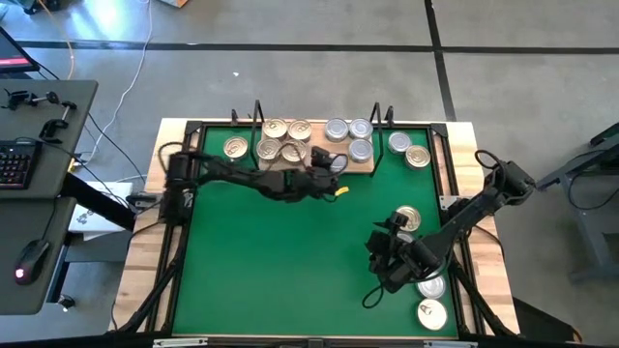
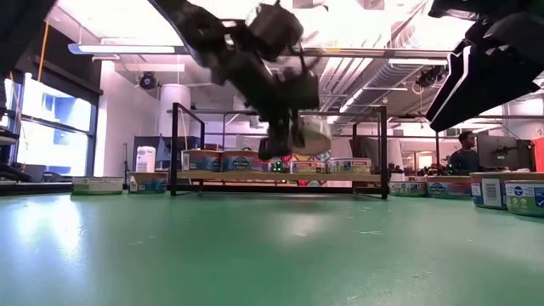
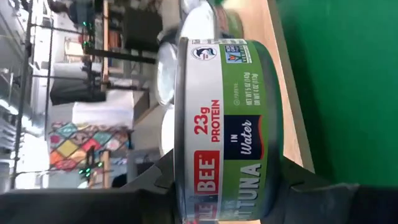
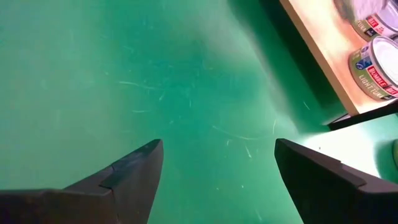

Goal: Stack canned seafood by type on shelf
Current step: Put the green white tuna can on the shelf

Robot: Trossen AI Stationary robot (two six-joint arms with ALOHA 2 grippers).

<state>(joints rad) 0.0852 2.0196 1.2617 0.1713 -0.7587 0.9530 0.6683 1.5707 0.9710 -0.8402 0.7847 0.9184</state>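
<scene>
Green mat (image 1: 280,261) with loose tins (image 1: 430,286); wooden shelf (image 1: 364,164) bearing tins.

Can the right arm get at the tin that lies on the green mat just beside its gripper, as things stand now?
Probably yes. The right gripper is open and empty, though the tin lies close to other tins on the mat, with the arm partly over them. The left gripper, holding a can, is far off at the shelf.

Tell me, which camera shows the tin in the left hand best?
The left wrist view: the tin fills it, label readable. The low view shows it small, off the mat; the high view shows only part of its top.
</scene>
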